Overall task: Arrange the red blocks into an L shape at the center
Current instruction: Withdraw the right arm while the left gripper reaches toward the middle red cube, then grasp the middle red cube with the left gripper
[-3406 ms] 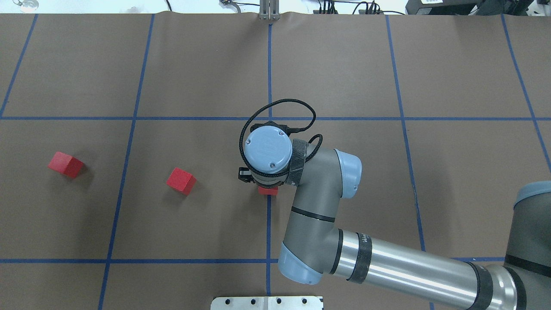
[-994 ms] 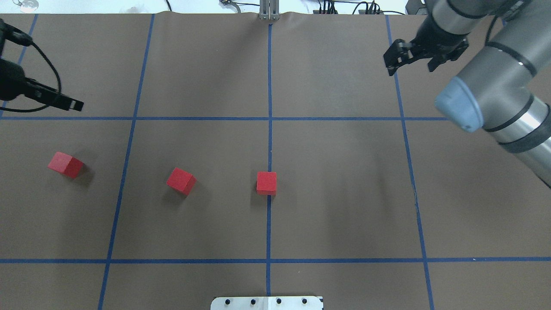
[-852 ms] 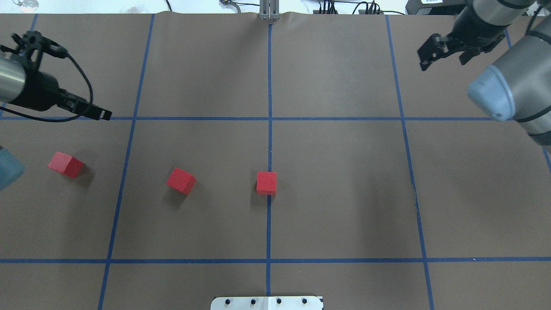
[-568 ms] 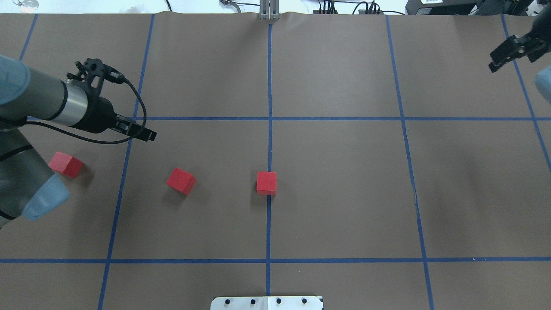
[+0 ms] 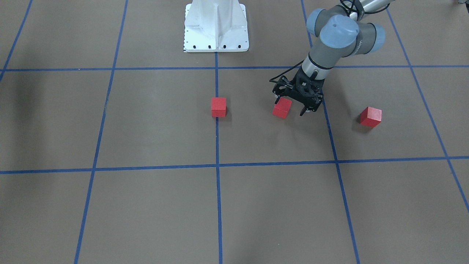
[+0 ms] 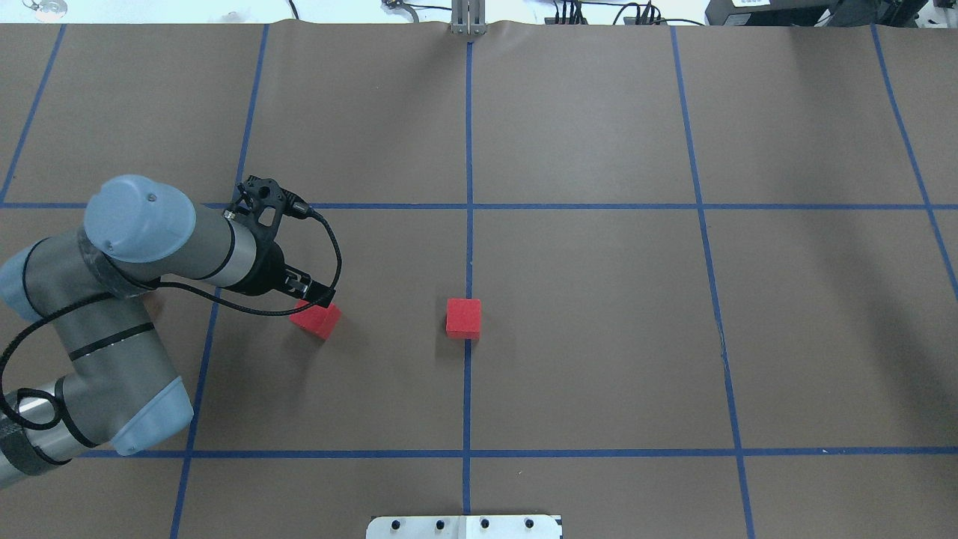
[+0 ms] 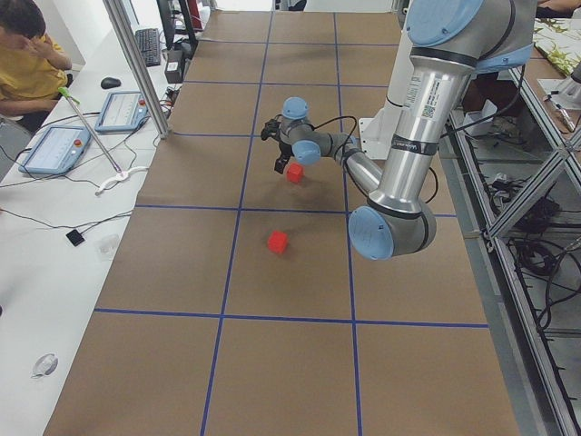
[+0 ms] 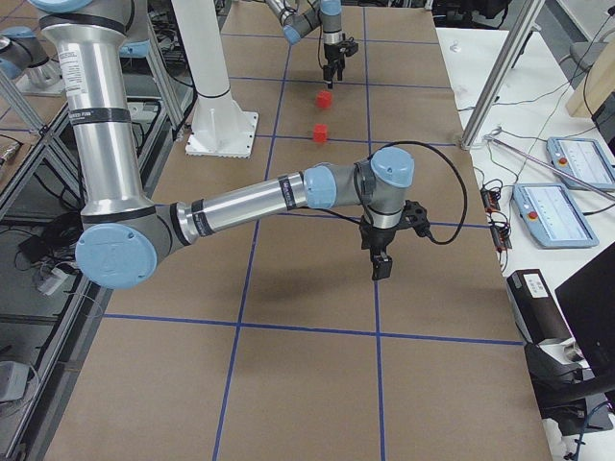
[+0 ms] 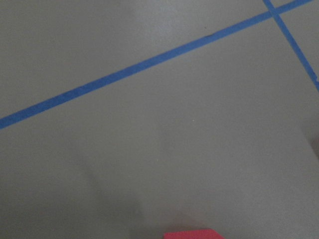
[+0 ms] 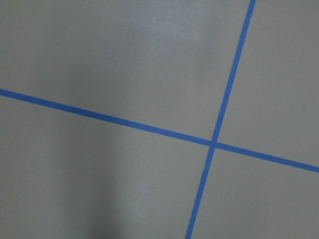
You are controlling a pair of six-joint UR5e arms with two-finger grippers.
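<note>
Across the brown tabletop [image 6: 599, 337] with its blue tape grid, the left arm [image 6: 112, 314] bends low. The left gripper [image 5: 291, 107] has its jaws apart just over the middle red block [image 5: 282, 109]. The right gripper [image 8: 380, 261] hangs well away, and its jaws are apart. The center red block [image 5: 218, 107] sits on the center tape line [image 5: 217, 139], and the outer red block [image 5: 370, 116] lies well apart.

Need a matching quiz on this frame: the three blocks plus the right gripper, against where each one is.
1. centre block
2. middle block
3. outer block
4. right gripper

A. closest to the open left gripper
B. hanging far from every block
C. on a tape line
D. farthest to the robot's left

Pairs: 1-C, 2-A, 3-D, 4-B
</note>
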